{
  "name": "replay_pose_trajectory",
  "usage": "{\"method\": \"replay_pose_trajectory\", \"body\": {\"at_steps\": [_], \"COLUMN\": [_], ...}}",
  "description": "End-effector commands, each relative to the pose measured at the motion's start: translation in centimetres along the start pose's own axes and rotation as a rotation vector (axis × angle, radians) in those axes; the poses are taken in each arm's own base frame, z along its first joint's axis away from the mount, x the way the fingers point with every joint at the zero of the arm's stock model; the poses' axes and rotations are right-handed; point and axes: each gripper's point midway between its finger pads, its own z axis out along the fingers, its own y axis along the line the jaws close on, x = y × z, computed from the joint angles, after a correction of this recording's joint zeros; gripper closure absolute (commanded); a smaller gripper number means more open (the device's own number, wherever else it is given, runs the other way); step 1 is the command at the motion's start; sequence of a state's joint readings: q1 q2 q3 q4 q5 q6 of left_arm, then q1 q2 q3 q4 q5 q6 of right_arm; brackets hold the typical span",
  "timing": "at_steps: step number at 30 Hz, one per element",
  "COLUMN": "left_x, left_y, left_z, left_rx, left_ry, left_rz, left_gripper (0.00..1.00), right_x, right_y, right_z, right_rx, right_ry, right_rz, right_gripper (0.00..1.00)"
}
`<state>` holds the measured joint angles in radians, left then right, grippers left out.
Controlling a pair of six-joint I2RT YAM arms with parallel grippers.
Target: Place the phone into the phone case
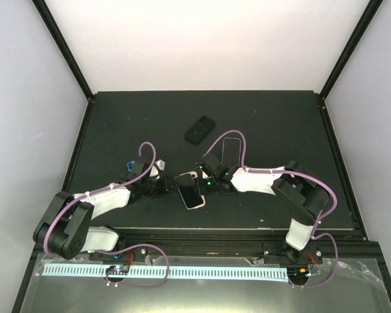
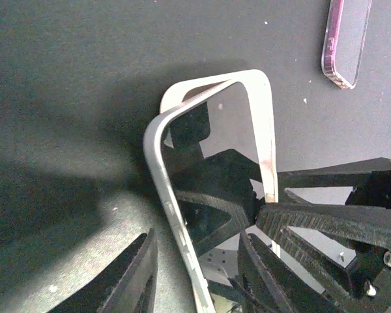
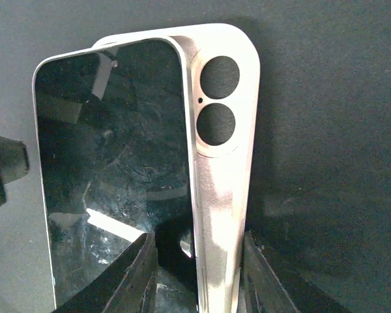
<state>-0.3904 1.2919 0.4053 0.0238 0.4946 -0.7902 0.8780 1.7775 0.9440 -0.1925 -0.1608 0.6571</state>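
Left tool: the left tool is about half spread. The silver-grey rim of the slim phone with a dark glossy screen runs between its two black fingers. A narrow gap shows on each side of the rim, so it pinches nothing.
Right tool: the right tool is also about half spread, around the long side of the white plastic phone case with two round camera holes. One finger seems to lie against the outer wall of the case and the other stands in front of the phone's screen. Whether it really clamps, I cannot tell.
Phone: it is in the middle of the surface, between both tools. It leans on the white case, shifted to one side and lifted at one edge, so it is not seated inside.
Hard to see: the lower ends of the phone and the case are cut off in both wrist views.
Other things: a clear case with a pink rim lies just behind the right tool. A black phone-shaped thing lies farther back.
Surface: the matte black surface has small pale specks.
Room: plain white walls with black frame posts.
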Motion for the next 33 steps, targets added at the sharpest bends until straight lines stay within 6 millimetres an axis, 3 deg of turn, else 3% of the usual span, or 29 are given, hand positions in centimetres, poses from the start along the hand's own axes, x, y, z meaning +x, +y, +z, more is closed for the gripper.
{"method": "replay_pose_trajectory", "body": {"at_steps": [1,6,13,17,27,33], "left_x": [-1.6,-1.9,-1.7,-1.3,-1.5,-1.7], "left_y": [-1.8,-1.6,-0.7,-0.4,-1.2,-1.9], "left_z": [0.7,1.1,0.7,1.0,1.5,2.0], "left_rx": [0.014,-0.028,-0.072,-0.081,-0.048,-0.030], "left_ry": [-0.036,-0.036,-0.044,-0.028,-0.025,-0.020], "left_rz": [0.066,0.078,0.073,0.065,0.087,0.116], "left_gripper": [0.66,0.70,0.52,0.50,0.77,0.81], "right_x": [1.0,1.7,1.9,1.7,1.9,1.7], "right_y": [0.1,0.0,-0.1,0.0,0.1,0.9], "right_z": [0.2,0.4,0.3,0.2,0.3,0.6], "right_rx": [-0.035,-0.057,-0.057,-0.059,-0.079,-0.131], "right_ry": [0.017,0.027,0.026,0.019,0.018,0.002], "right_rz": [0.018,0.028,0.033,0.033,0.027,0.013], "right_gripper": [0.64,0.65,0.66,0.66,0.66,0.66]}}
